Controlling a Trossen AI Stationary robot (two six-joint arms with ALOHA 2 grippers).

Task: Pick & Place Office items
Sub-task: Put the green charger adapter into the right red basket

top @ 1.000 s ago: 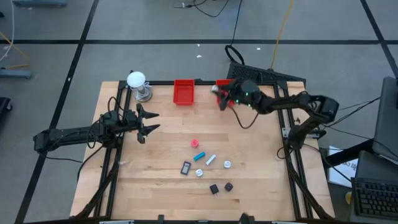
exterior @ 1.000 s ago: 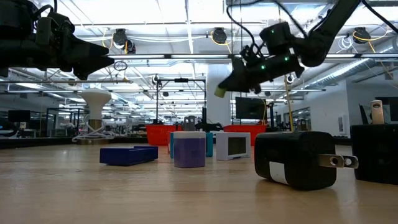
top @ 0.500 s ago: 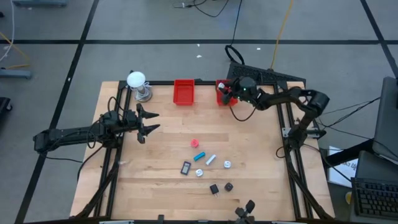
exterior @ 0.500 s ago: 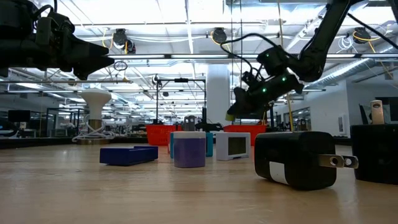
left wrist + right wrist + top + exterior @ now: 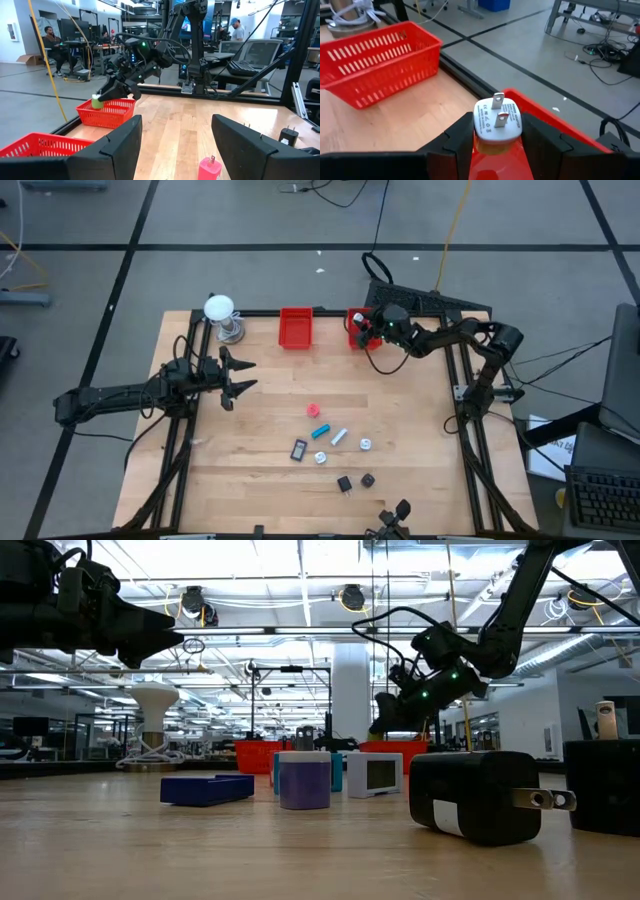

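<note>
I hold my right gripper point(image 5: 366, 332) at the table's one o'clock edge, over the right-hand red bin point(image 5: 560, 131), because that is where this piece belongs. My fingers point(image 5: 465, 136) are clamped on a small plug adapter point(image 5: 496, 120), white face and two prongs turned up toward my wrist, yellow-green body below. I grip it by its sides so the prongs stay clear and it can fall straight into the bin. From the left wrist it hangs just above the basket's rim.

My left gripper point(image 5: 240, 377) waits at nine o'clock, above the wood, jaws spread and empty.

The other office items point(image 5: 331, 445) lie loose at about six o'clock from the table's middle, well apart from both bins: a pink piece point(image 5: 313, 410) nearest centre, black cubes point(image 5: 344, 482) nearest the front edge. The second red bin point(image 5: 296, 327) sits at twelve o'clock.
</note>
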